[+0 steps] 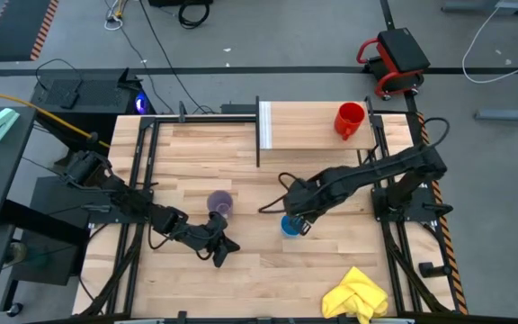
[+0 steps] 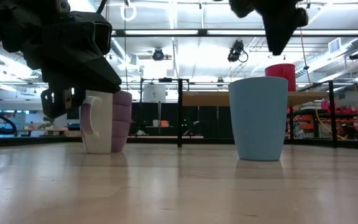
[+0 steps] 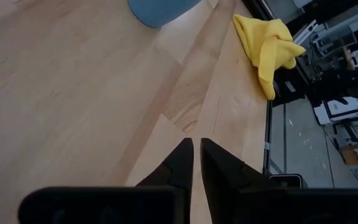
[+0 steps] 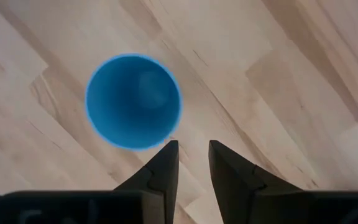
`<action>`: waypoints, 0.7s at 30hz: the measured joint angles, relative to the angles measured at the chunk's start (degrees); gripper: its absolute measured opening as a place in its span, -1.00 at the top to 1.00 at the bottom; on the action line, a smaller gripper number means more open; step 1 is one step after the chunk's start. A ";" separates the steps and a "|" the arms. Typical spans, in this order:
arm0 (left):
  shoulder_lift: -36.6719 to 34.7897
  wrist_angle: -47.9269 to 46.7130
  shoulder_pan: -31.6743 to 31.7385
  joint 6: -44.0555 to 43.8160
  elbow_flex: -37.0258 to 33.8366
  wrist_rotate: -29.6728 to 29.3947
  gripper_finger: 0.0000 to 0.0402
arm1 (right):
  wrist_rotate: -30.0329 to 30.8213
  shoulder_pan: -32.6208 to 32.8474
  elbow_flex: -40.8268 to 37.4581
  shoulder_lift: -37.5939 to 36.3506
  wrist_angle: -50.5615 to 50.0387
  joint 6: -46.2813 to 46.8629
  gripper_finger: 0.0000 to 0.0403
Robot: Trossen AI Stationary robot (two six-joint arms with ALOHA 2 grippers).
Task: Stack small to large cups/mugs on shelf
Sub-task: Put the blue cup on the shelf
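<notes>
Red mug [image 1: 350, 120]: upright on the shelf [image 1: 304, 126], toward the 1 o'clock part of the high view; in the low view [image 2: 281, 69] only the top shows, behind the blue cup.
Shelf: light board at 12 to 1 o'clock of the table, flat white strip on its left end.
Blue cup [image 1: 290, 225]: upright on the tabletop [image 1: 196, 153], just right of centre toward 5 o'clock; mouth open upward in the right wrist view [image 4: 133, 101]; well apart from the shelf.
Purple mug [image 1: 219, 202]: upright on the tabletop, left of the blue cup toward 9 o'clock of centre; pale handle [image 2: 89, 124] turned toward the low camera.
Right gripper [image 1: 302, 222]: above the blue cup, just off its rim; fingers [image 4: 161, 171] a narrow gap apart, gripping nothing.
Left gripper [image 1: 222, 253]: low over bare wood at 6 to 7 o'clock, just below the purple mug in the high view; fingers [image 3: 176, 165] nearly together with a thin slit between, nothing held.
Yellow cloth [image 1: 358, 295]: crumpled at the 5 o'clock edge of the table, well apart from the cups.
</notes>
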 joint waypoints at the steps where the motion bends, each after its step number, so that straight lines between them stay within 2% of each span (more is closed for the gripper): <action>1: 0.00 0.00 0.00 0.00 0.00 0.00 0.80 | 0.00 0.00 0.00 0.62 0.50 -0.67 0.52; 16: 0.00 -0.21 -0.52 0.20 0.00 0.02 0.80 | 0.07 -0.67 -0.19 4.36 4.77 -2.69 0.53; 21: 0.00 -0.46 -0.66 0.17 0.00 0.07 0.78 | -0.35 -1.09 -3.18 4.36 7.15 -2.94 0.53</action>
